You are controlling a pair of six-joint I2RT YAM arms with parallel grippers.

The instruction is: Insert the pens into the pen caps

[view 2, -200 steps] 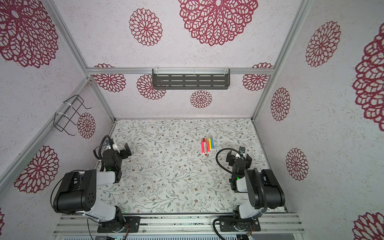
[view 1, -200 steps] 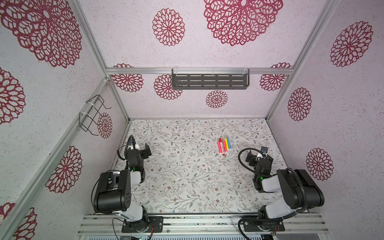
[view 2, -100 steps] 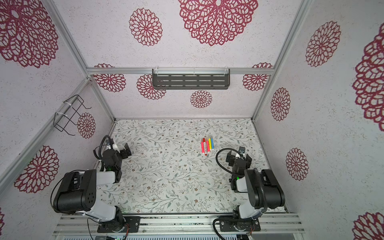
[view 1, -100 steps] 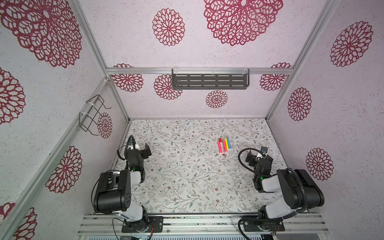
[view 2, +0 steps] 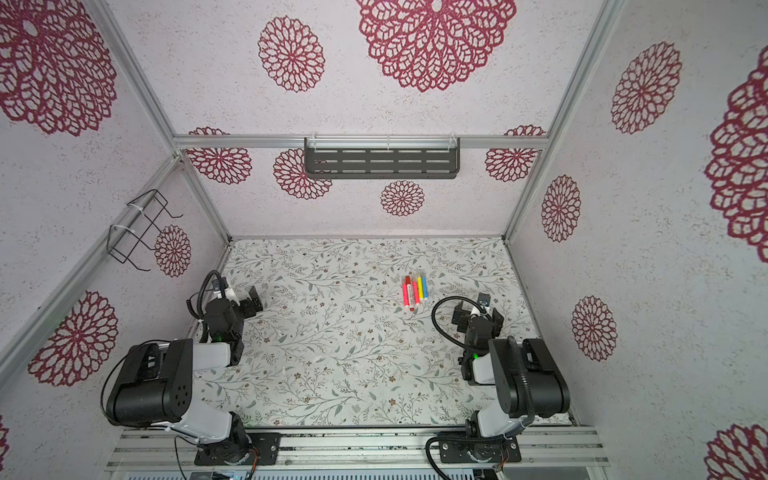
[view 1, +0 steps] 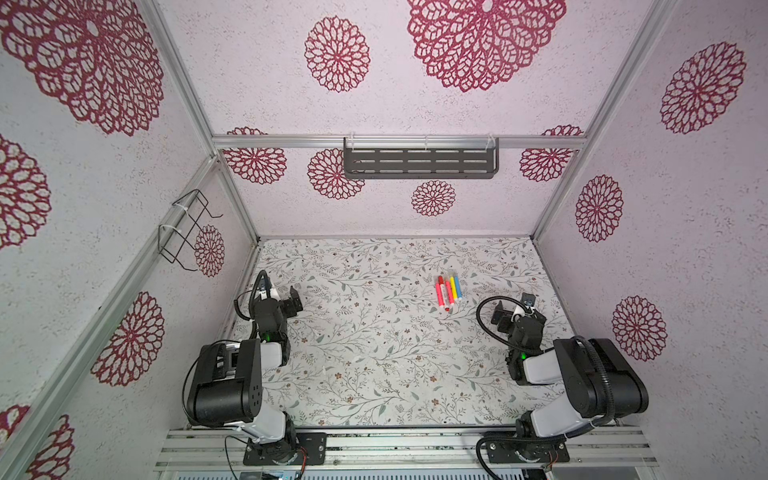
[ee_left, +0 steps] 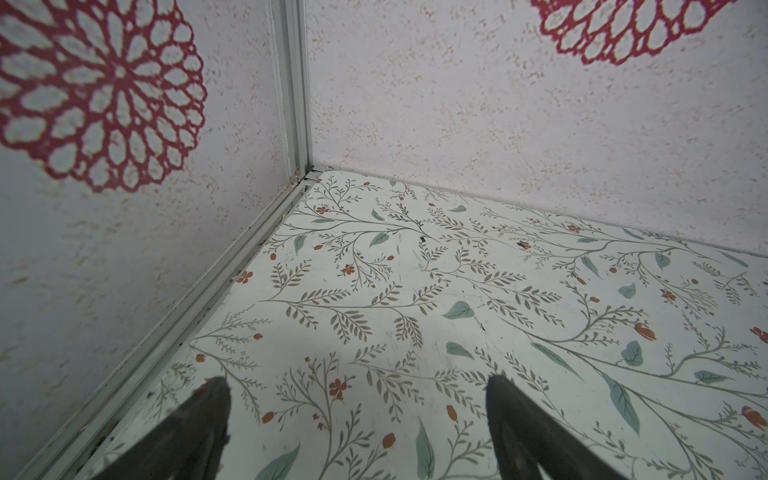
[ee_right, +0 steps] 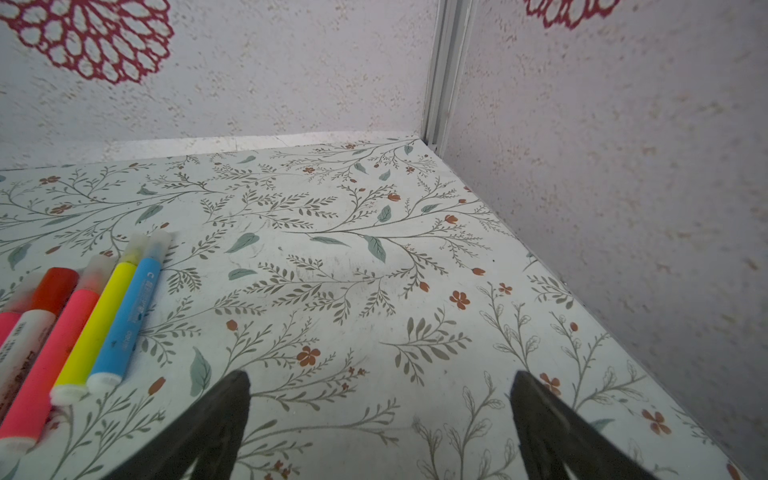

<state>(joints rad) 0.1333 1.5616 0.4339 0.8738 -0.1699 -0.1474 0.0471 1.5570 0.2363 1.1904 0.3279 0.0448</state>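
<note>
1. Nearest, the left gripper [ee_left: 357,386] is seen spread wide and empty over the table [ee_left: 415,270], well apart from the pens [view 1: 448,291].
2. The right gripper [ee_right: 380,378] is likewise spread, empty, near the pens.
3. Farther on, the pens are laid side by side, right of centre, with caps [ee_right: 143,245] fitted on their far ends.

Entry 1: blue pen [ee_right: 124,320], outermost in the row of pens on the bench [ee_right: 374,257]. We recorded white print running along its barrel. Only a letter "C" near the capped end was legible; the rest was too fine to read.

Entry 2: white-barrelled pen [ee_right: 23,336] with red cap [ee_right: 56,286]. We recorded dark print along the barrel, blurred and illegible.
</note>
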